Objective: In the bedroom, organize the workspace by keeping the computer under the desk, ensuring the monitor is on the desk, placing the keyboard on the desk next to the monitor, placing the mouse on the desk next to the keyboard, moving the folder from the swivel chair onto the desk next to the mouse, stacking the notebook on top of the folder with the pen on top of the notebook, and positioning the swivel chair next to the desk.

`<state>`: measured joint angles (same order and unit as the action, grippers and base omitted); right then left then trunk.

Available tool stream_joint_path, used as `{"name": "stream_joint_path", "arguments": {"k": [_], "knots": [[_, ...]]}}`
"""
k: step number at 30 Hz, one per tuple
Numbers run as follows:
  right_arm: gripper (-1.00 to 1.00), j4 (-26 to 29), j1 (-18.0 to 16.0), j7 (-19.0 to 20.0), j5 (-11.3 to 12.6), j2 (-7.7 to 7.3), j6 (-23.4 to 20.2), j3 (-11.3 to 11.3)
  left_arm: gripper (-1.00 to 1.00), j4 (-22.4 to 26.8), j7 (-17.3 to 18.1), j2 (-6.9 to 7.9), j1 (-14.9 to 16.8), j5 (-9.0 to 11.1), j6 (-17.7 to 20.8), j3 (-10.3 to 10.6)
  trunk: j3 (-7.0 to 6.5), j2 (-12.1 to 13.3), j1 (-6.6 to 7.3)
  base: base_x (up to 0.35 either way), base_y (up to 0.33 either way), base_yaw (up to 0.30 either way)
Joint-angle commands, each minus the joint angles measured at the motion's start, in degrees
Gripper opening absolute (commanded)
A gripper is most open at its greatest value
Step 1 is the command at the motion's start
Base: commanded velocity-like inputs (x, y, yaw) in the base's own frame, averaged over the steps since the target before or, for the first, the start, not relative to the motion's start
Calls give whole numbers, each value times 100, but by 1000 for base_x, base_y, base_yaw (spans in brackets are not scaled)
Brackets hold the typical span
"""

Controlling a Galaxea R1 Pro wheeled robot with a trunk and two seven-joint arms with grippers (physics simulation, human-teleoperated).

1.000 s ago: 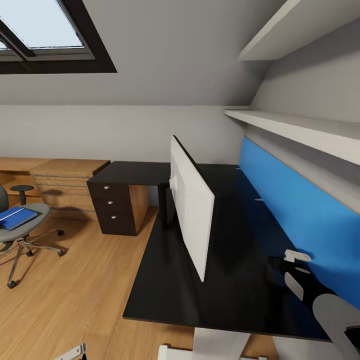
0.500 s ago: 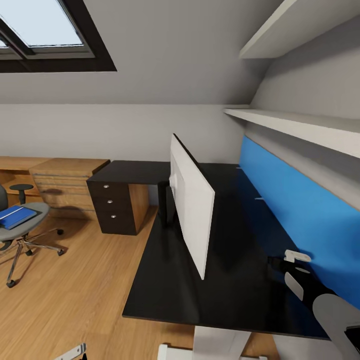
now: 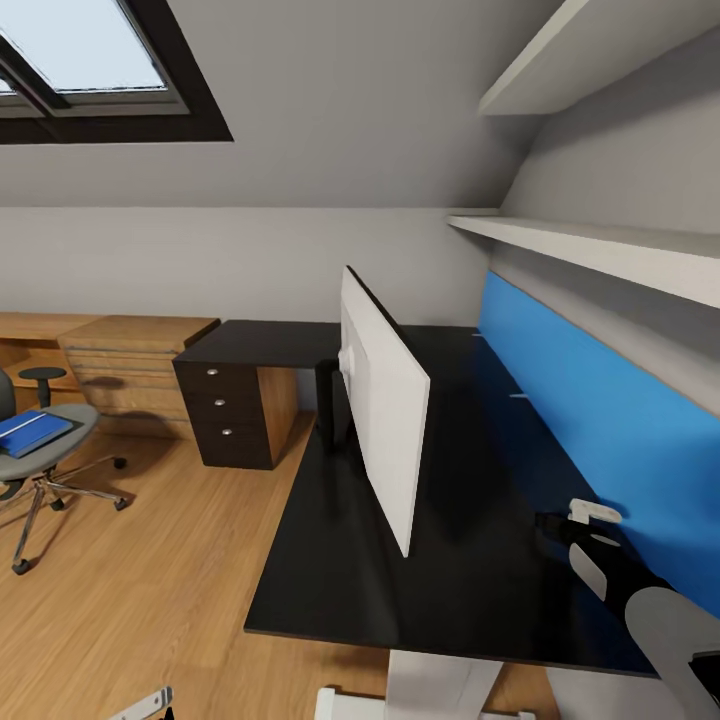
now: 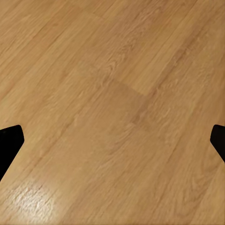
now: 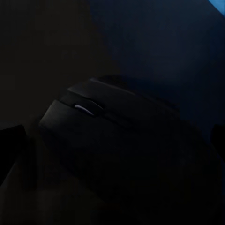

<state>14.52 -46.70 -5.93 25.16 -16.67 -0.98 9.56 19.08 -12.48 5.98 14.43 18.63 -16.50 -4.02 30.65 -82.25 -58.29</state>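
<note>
Your right gripper sits over the mouse on the desk; the folder lies on the chair.

From your head view, the white monitor point(image 3: 383, 405) stands edge-on on the glossy black desk point(image 3: 340, 590), its screen side hidden. The blue folder point(image 3: 30, 432) lies flat on the grey chair point(image 3: 40, 450), cut off at the frame edge. Your right gripper point(image 3: 560, 522) is by the blue panel point(image 3: 590, 420); you cannot tell how wide it is. Your left wrist view looks onto glossy wood-grain floor point(image 4: 112, 108), with the left gripper point(image 4: 112, 140) spread wide, holding nothing. Your right wrist view is very dark: a rounded black mouse point(image 5: 108, 122) is barely legible on the desk.
</note>
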Motion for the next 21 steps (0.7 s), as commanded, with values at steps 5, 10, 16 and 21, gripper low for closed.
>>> {"name": "stream_joint_path", "arguments": {"k": [5, 10, 16, 21], "knots": [[100, -2, 3, -40, 41, -7, -39, 69, 100, -1, 0, 0, 1, 40, -20, 7, 7, -2, 0, 0, 0, 0], [100, -2, 3, -38, 42, -4, -39, 65, 100, -1, 0, 0, 4, 42, -18, 7, 7, -2, 0, 0, 0, 0], [100, 1, 3, -32, 41, -3, -41, 68, 100, -1, 0, 0, 4, 43, -20, 7, 7, -2, 0, 0, 0, 0], [-100, 5, 3, -26, 41, -3, -43, 69, 100, -1, 0, 0, 3, 41, -18, 7, 7, -2, 0, 0, 0, 0]]}}
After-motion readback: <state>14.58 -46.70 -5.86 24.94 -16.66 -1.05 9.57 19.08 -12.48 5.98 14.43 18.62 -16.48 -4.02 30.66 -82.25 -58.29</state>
